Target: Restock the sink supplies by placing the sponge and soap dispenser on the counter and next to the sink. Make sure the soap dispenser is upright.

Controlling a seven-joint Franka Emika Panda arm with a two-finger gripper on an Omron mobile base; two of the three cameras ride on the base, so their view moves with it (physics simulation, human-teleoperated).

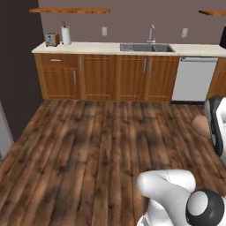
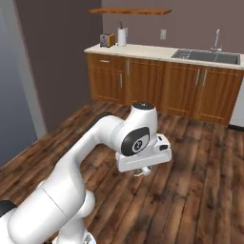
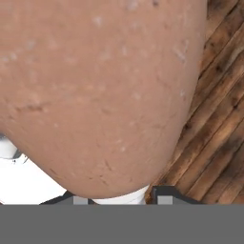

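The soap dispenser (image 3: 100,90), a reddish-brown rounded bottle, sits right in front of the hand camera, and its pale top (image 3: 119,197) shows between the finger tips. My gripper (image 3: 121,199) is shut on it, held over the wooden floor. From the left base view the bottle (image 1: 201,126) peeks out beside the hand at the right edge. In the right base view the gripper (image 2: 140,171) hangs under the hand, mid-room. The beige counter (image 1: 97,47) and the dark sink (image 1: 145,47) stand far off against the back wall. The sponge is out of view.
A toaster (image 1: 51,39) and a paper towel roll (image 1: 65,35) stand on the counter's left end. A chrome faucet (image 1: 151,33) rises behind the sink, and a white dishwasher (image 1: 193,79) sits to its right. Open wooden floor (image 1: 88,145) lies between me and the cabinets.
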